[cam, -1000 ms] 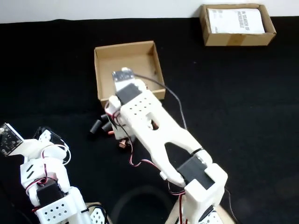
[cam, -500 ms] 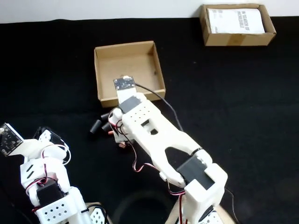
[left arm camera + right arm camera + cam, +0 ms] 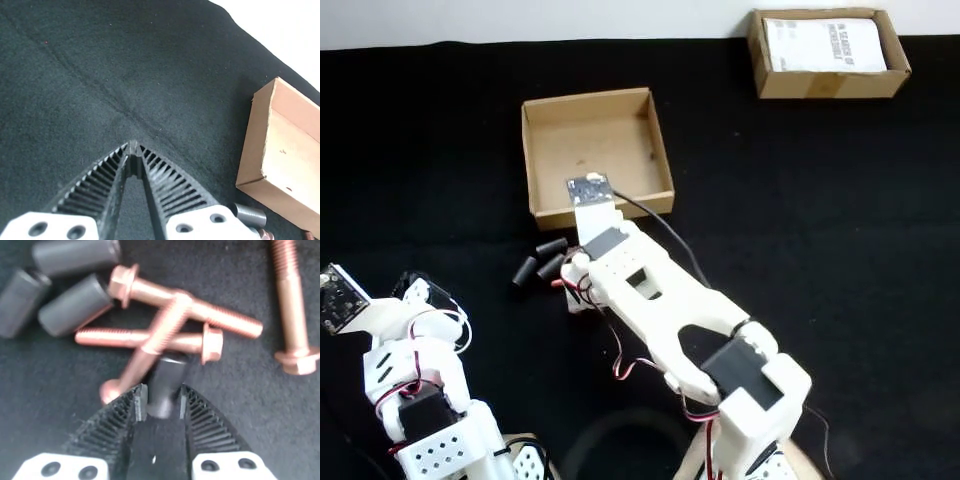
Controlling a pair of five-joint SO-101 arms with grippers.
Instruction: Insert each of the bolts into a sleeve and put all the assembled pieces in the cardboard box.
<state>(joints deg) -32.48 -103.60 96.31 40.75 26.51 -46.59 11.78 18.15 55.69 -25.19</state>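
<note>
One dark grey cylindrical sleeve (image 3: pixel 167 372) sits between the right gripper (image 3: pixel 161 392) fingers (image 3: pixel 205 425). They are partway open around its near end, not yet gripping it, low over the bolt pile. Four copper-coloured flanged bolts (image 3: pixel 150 340): three lie crossed just beyond that sleeve, one of them alongside it, and a fourth bolt (image 3: pixel 292 305) lies apart. Three more grey sleeves (image 3: pixel 75 305) are clustered beside the bolts, just in front of the open brown cardboard box (image 3: pixel 538 150). Left gripper (image 3: pixel 132 150) is well apart at the near left of the worktop, fingers (image 3: pixel 165 185) clenched tip to tip, gripping nothing. Black cloth worktop (image 3: pixel 820 250). A second cardboard box (image 3: pixel 825 85) with a white printed sheet is at the far right. White wall (image 3: pixel 520 20) behind.
</note>
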